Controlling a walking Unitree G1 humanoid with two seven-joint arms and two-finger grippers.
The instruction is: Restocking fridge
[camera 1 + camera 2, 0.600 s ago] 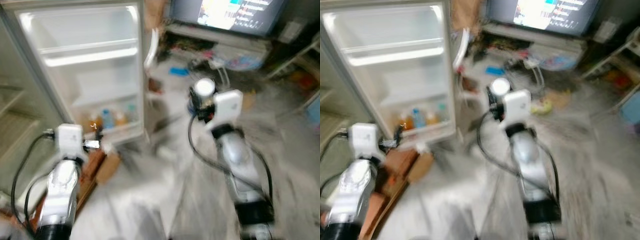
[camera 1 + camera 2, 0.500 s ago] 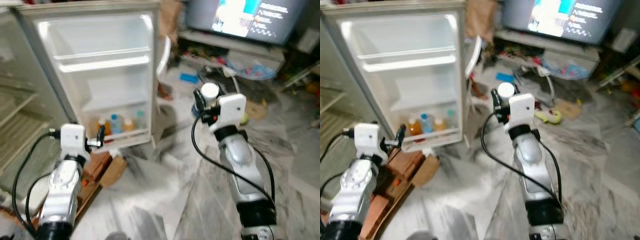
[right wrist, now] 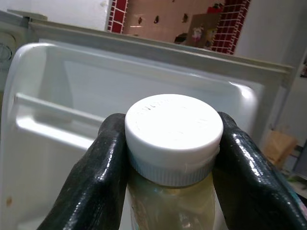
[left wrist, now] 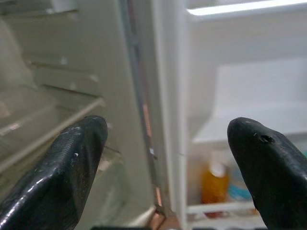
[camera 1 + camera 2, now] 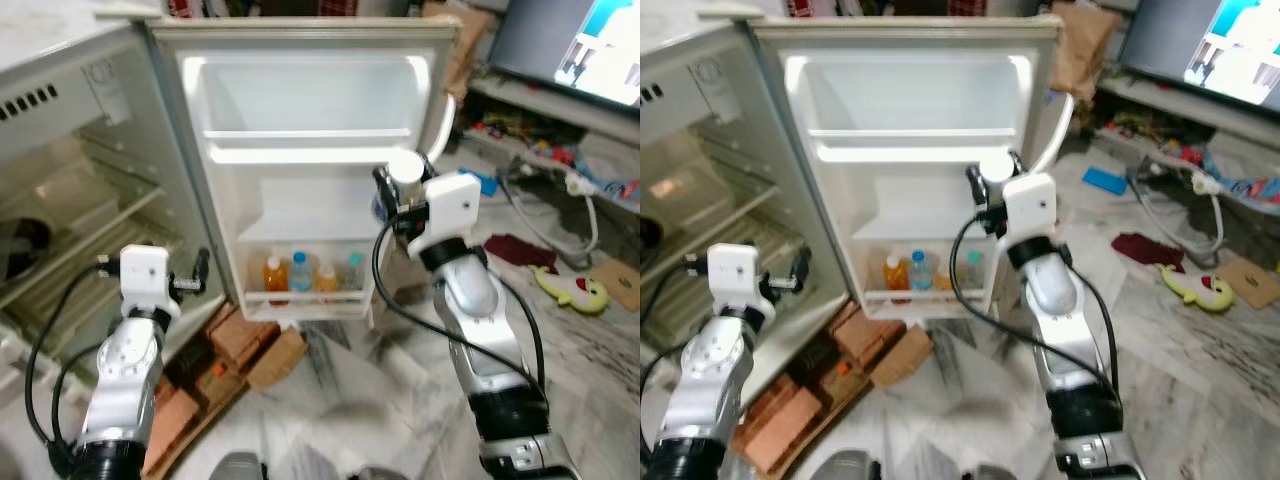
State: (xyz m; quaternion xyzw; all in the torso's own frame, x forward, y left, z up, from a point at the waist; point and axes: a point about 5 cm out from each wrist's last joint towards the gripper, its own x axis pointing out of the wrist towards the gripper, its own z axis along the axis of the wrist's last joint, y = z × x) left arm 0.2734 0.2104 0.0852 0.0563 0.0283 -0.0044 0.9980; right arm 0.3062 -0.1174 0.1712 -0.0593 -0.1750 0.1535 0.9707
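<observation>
Bottles stand in a row on the lowest rack of the open fridge door [image 5: 310, 180]: we see an orange bottle [image 5: 274, 275], a blue-capped bottle [image 5: 299, 271], another orange one [image 5: 325, 277] and a pale green-capped one [image 5: 352, 270]. The door's upper shelves hold nothing we can make out. Our right gripper [image 3: 168, 158] is clamped on the neck of a bottle with a white cap [image 3: 173, 132], a black finger pressed to each side just under the cap; pale yellowish liquid shows below. We hold it raised in front of the door's middle shelf. Our left gripper [image 4: 168, 163] hangs with fingers spread wide and nothing between them, near the hinge edge where the door meets the fridge cabinet [image 5: 70, 200], whose wire shelves show at our left. Bricks [image 5: 215, 365] and a cardboard piece [image 5: 280, 357] lie on the marble floor [image 5: 600, 370] under the door. A screen [image 5: 590, 50], a cable [image 5: 530, 210] and a yellow toy [image 5: 572, 292] sit off to our right.
</observation>
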